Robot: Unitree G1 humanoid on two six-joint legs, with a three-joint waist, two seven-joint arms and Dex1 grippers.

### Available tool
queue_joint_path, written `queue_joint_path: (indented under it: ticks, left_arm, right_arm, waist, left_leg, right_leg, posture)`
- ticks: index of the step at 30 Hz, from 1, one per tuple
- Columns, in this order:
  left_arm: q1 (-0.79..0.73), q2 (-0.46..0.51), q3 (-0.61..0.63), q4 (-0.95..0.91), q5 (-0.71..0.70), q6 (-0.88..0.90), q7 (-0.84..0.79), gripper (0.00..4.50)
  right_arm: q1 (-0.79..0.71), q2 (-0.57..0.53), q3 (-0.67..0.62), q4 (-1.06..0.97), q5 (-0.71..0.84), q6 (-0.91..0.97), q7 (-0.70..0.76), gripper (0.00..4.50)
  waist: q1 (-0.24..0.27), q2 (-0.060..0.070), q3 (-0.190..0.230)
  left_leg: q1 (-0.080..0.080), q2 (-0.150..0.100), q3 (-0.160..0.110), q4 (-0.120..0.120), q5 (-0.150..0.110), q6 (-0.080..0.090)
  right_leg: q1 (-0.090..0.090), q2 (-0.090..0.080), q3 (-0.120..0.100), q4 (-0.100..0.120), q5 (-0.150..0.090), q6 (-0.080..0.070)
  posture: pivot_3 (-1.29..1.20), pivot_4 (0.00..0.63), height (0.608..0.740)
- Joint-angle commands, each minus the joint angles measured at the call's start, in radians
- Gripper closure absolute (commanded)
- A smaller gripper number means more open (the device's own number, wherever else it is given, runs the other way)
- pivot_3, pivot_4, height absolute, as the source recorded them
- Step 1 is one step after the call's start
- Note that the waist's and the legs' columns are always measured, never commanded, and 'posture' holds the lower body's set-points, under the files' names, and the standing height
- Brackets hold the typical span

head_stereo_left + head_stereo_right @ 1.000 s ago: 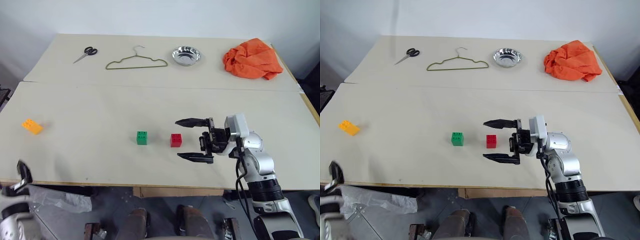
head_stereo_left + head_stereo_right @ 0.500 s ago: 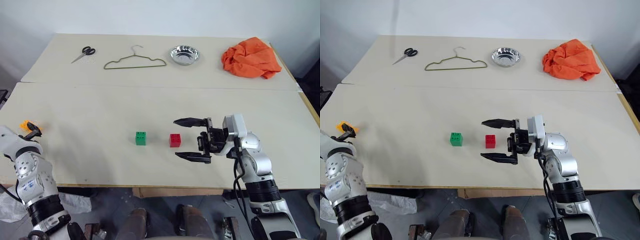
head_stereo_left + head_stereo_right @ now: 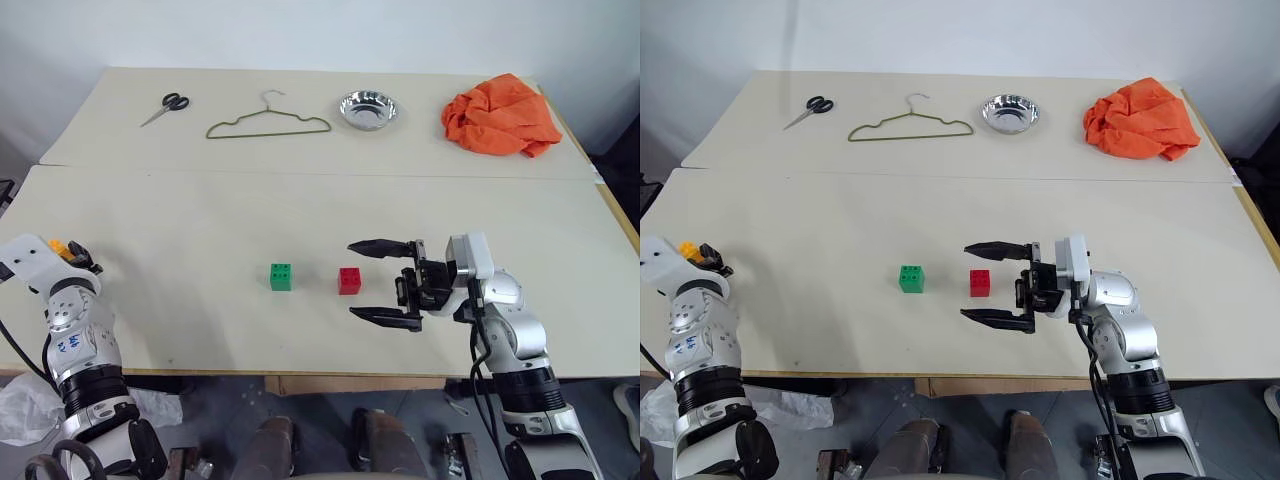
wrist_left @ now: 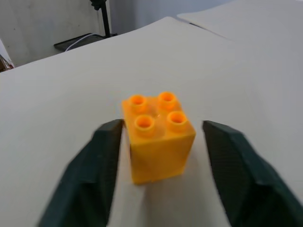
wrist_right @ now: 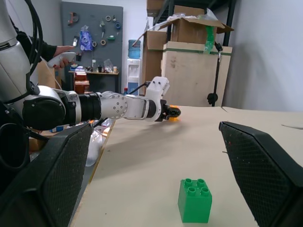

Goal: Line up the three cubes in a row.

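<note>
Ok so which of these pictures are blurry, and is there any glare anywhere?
Left wrist view: the orange-yellow cube is fairly sharp, while the left claw's fingers beside it are soft and smeared. Right wrist view: the green cube is crisp, the near fingers soft. Left eye view: evenly lit, with glare on the metal bowl.

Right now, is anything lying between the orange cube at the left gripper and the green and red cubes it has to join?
Nothing visible. The table is bare between the orange cube and the green cube. The red cube sits beyond the green one. Scissors, hanger, bowl and cloth lie far back.
</note>
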Motion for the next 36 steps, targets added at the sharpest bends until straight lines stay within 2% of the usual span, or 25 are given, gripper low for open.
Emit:
queue_joint_path:
  ticks: [1, 3, 7, 9, 11, 12, 14, 17, 19, 23, 28, 32, 36]
  left_arm:
    - [-0.009, 0.011, -0.008, -0.008, 0.012, -0.022, -0.003, 3.03]
    - [-0.001, 0.01, -0.014, -0.018, 0.0, -0.028, -0.028, 3.03]
    - [0.057, 0.011, -0.03, -0.123, -0.153, -0.093, -0.357, 3.03]
    - [0.132, 0.065, -0.054, -0.204, -0.273, -0.068, -0.655, 3.03]
    - [0.241, 0.183, -0.097, -0.287, -0.379, -0.031, -1.047, 3.03]
    - [0.278, 0.274, -0.154, -0.278, -0.363, -0.007, -1.202, 3.03]
    - [0.287, 0.422, -0.284, -0.195, -0.252, -0.081, -1.427, 3.03]
    - [0.169, 0.481, -0.376, -0.051, -0.205, -0.171, -1.601, 3.03]
    - [0.039, 0.475, -0.442, 0.071, -0.165, -0.244, -1.725, 3.03]
    - [-0.155, 0.417, -0.54, 0.317, -0.075, -0.424, -1.875, 3.03]
    - [-0.283, 0.362, -0.613, 0.56, 0.012, -0.598, -1.916, 3.03]
    - [-0.328, 0.341, -0.647, 0.661, 0.035, -0.671, -1.917, 3.03]
    - [-0.338, 0.361, -0.704, 0.661, -0.002, -0.677, -1.917, 3.03]
  right_arm:
    - [0.003, -0.009, -0.015, -0.053, 0.015, 0.002, -0.016, 0.0]
    - [0.008, -0.01, -0.016, -0.06, 0.012, 0.002, -0.026, 0.0]
    - [0.019, -0.015, -0.02, -0.087, 0.004, 0.0, -0.058, 0.0]
    - [0.028, -0.03, -0.039, -0.099, 0.003, 0.0, -0.077, 0.0]
    - [0.05, -0.062, -0.064, -0.097, 0.001, -0.005, -0.077, 0.0]
    - [0.065, -0.083, -0.079, -0.092, 0.002, -0.007, -0.07, 0.0]
    - [0.089, -0.122, -0.105, -0.084, 0.012, -0.003, -0.052, 0.0]
    - [0.105, -0.164, -0.13, -0.071, 0.025, 0.002, -0.027, 0.0]
    - [0.121, -0.188, -0.15, -0.064, 0.022, -0.005, -0.016, 0.0]
    - [0.15, -0.199, -0.17, -0.085, 0.017, -0.008, -0.042, 0.0]
    - [0.227, -0.21, -0.201, -0.174, 0.023, 0.007, -0.095, 0.0]
    - [0.284, -0.222, -0.233, -0.226, 0.028, 0.009, -0.132, 0.0]
    - [0.306, -0.223, -0.248, -0.256, 0.034, 0.018, -0.155, 0.0]
  waist:
    - [0.0, 0.0, 0.0]
    - [0.0, 0.0, 0.0]
    - [-0.001, 0.0, 0.0]
    - [-0.004, 0.0, 0.0]
    - [-0.012, 0.0, 0.0]
    - [-0.022, 0.0, 0.0]
    - [-0.022, 0.003, 0.002]
    - [-0.017, 0.016, 0.003]
    - [-0.011, 0.016, 0.003]
    - [-0.012, 0.015, 0.004]
    - [-0.024, 0.014, 0.004]
    - [-0.019, 0.013, 0.004]
    - [-0.019, 0.012, 0.004]
  left_leg:
    - [0.0, 0.0, 0.0, 0.0, 0.0, 0.0]
    - [0.0, 0.0, 0.0, 0.0, 0.0, 0.0]
    - [0.0, 0.0, 0.0, 0.0, 0.0, 0.0]
    - [0.0, 0.0, 0.0, 0.0, 0.0, 0.0]
    - [-0.001, 0.001, 0.0, 0.0, 0.0, 0.0]
    - [-0.001, 0.001, 0.0, 0.0, 0.0, 0.0]
    - [-0.001, 0.002, -0.001, -0.001, 0.0, 0.0]
    - [0.001, 0.001, -0.001, -0.001, 0.0, 0.001]
    - [0.001, 0.001, -0.001, -0.001, 0.001, 0.001]
    - [-0.001, 0.001, 0.0, -0.001, 0.001, 0.001]
    - [-0.001, -0.001, 0.005, -0.001, 0.0, 0.004]
    - [-0.001, -0.002, 0.006, 0.0, 0.001, 0.006]
    - [0.0, -0.003, 0.006, 0.0, 0.001, 0.006]
  right_leg:
    - [0.0, 0.0, 0.0, 0.0, 0.0, 0.0]
    - [0.0, 0.0, 0.0, 0.0, 0.0, 0.0]
    - [0.0, -0.001, 0.0, 0.0, 0.0, 0.0]
    - [0.0, -0.001, 0.001, -0.001, 0.0, 0.0]
    - [0.0, -0.001, 0.002, -0.001, 0.0, 0.0]
    - [0.0, -0.001, 0.001, -0.002, 0.0, -0.001]
    - [0.001, -0.001, 0.001, -0.003, -0.001, -0.003]
    - [0.004, -0.002, 0.001, -0.008, -0.001, -0.002]
    - [0.003, -0.002, 0.001, -0.008, -0.001, -0.001]
    - [0.0, 0.0, -0.001, -0.001, -0.001, -0.001]
    - [-0.002, 0.003, -0.006, 0.001, 0.0, 0.0]
    - [-0.001, 0.002, -0.005, 0.001, 0.0, 0.001]
    - [0.0, 0.0, -0.004, 0.001, 0.001, 0.002]
  posture:
    - [0.0, 0.15, 0.74]
    - [0.0, 0.15, 0.74]
    - [0.0, 0.15, 0.74]
    - [0.0, 0.15, 0.74]
    - [0.0, 0.15, 0.74]
    - [0.0, 0.15, 0.74]
    - [0.0, 0.15, 0.74]
    - [0.0, 0.15, 0.74]
    - [0.0, 0.15, 0.74]
    - [0.0, 0.15, 0.74]
    - [0.0, 0.15, 0.74]
    - [0.0, 0.15, 0.74]
    - [0.0, 0.15, 0.74]
